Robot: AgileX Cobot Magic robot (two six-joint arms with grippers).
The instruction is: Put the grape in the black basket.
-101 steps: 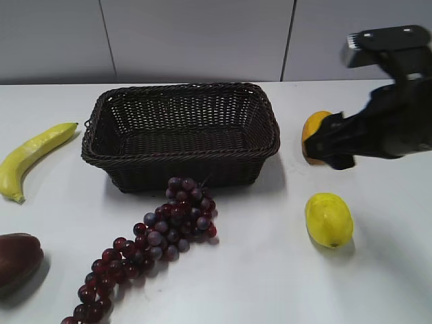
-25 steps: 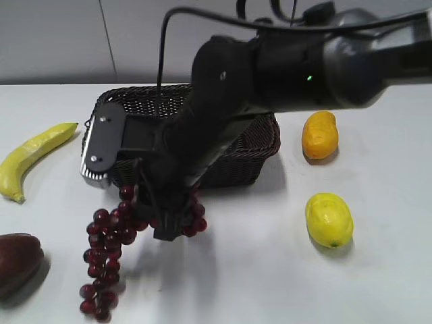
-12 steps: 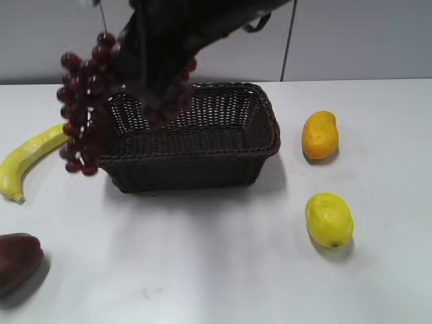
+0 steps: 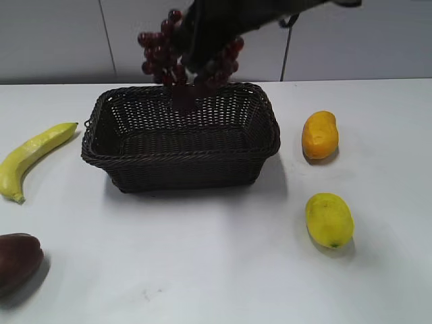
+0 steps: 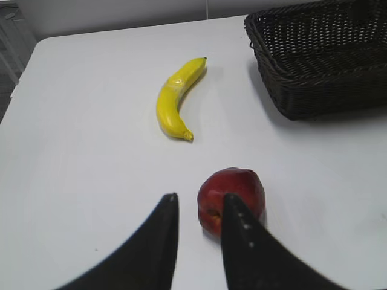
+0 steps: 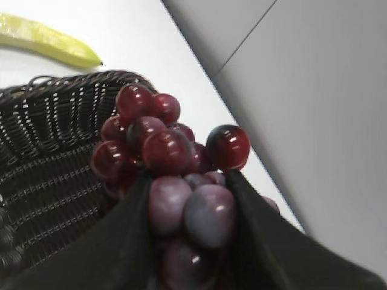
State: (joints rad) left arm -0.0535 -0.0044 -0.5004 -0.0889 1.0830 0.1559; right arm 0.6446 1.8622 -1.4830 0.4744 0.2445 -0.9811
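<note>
The grape bunch (image 4: 162, 57) of dark red and purple grapes hangs in the air above the back of the black basket (image 4: 182, 158). My right gripper (image 6: 187, 187) is shut on the grape bunch (image 6: 163, 151), with the basket's woven wall (image 6: 42, 133) below it. In the exterior view the right gripper (image 4: 202, 50) reaches in from the top. My left gripper (image 5: 196, 202) is open and empty, high over the table, its right finger in front of a dark red fruit (image 5: 239, 190). The basket (image 5: 320, 60) shows at the upper right of the left wrist view.
A yellow banana (image 4: 30, 158) lies left of the basket, also in the left wrist view (image 5: 175, 99). The maroon fruit (image 4: 17, 260) sits at the front left. An orange fruit (image 4: 319, 135) and a yellow lemon (image 4: 329, 219) lie right of the basket.
My right arm picked the grape bunch up off the table in front of the basket, lifted it high at the left, then swung it right to above the basket's back.
</note>
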